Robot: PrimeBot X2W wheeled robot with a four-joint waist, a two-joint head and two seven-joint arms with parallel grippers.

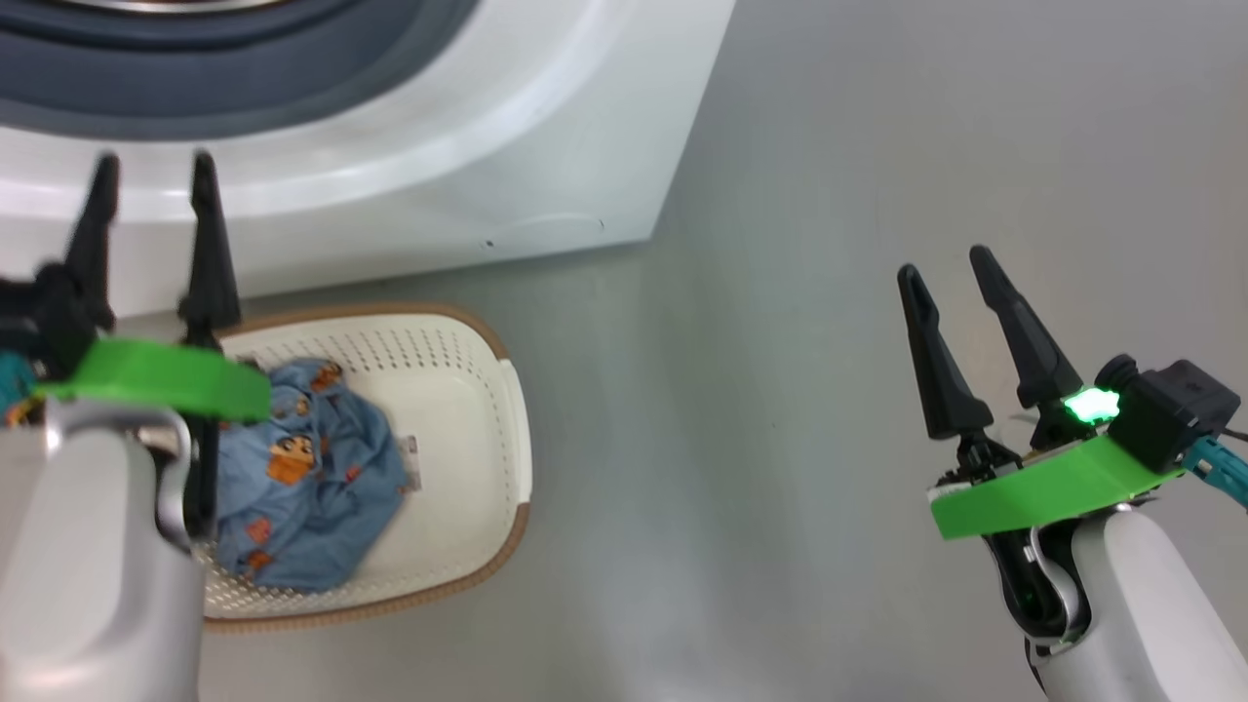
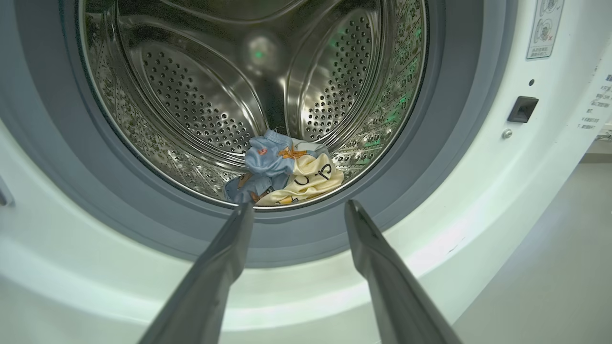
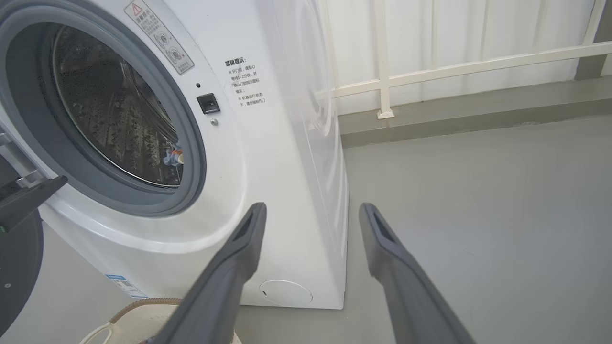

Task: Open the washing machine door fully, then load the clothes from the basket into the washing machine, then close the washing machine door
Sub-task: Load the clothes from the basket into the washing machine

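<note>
The washing machine (image 1: 546, 127) stands at the top left with its door (image 3: 16, 267) swung open at the left edge of the right wrist view. One of the clothes (image 2: 282, 172), blue and cream, lies at the front of the steel drum (image 2: 201, 95). More blue printed clothes (image 1: 302, 478) lie in the basket (image 1: 487, 409) on the floor before the machine. My left gripper (image 1: 151, 171) hangs open and empty above the basket's far left corner, pointing at the drum mouth (image 2: 299, 205). My right gripper (image 1: 943, 265) is open and empty over bare floor to the right.
Grey floor (image 1: 829, 390) spreads right of the machine and basket. A white railing (image 3: 454, 67) and a low kerb run behind. The blue-grey gasket (image 2: 444, 157) rings the drum opening. The basket's rim (image 3: 143, 303) sits close to the machine's front, near the round flap (image 3: 286, 292).
</note>
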